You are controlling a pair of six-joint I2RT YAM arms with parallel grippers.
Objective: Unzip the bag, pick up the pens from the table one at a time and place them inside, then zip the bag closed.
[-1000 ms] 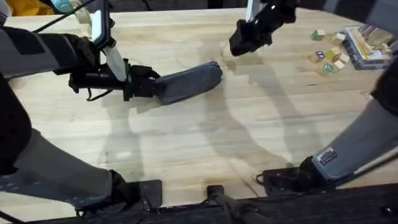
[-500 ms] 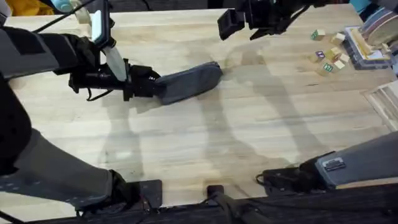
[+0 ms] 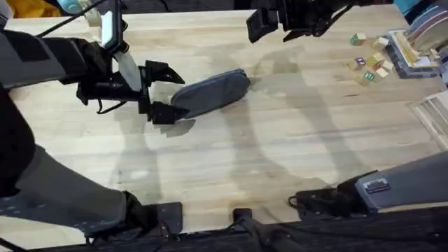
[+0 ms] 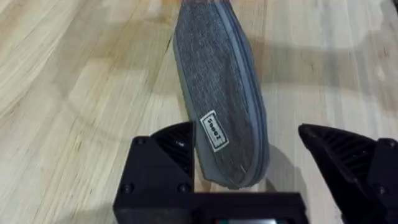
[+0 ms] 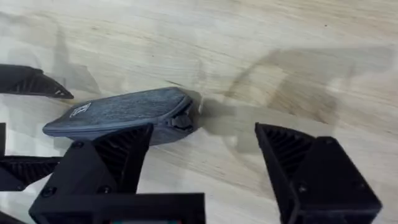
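Note:
The grey bag (image 3: 210, 92) lies slantwise on the table (image 3: 280, 140), its zipper looking closed. My left gripper (image 3: 168, 91) is open, one finger on either side of the bag's near-left end and not touching it. In the left wrist view the bag (image 4: 217, 81), with its small white label, runs away from between the spread fingers (image 4: 168, 149). My right gripper (image 3: 257, 24) hangs high over the far edge, beyond the bag's other end. The right wrist view has the bag (image 5: 118, 112) and its dark pull tab (image 5: 183, 121) far below its open fingers (image 5: 118, 155). The pens are out of view.
Small coloured wooden blocks (image 3: 371, 63) lie at the back right, next to a stack of flat items (image 3: 420, 45). A clear container's edge (image 3: 430, 108) juts in at the right. Bare wood stretches in front of the bag.
My left gripper has opened and let go of the bag's end. A second ago the right gripper was low by the bag's far end; it has since risen toward the back.

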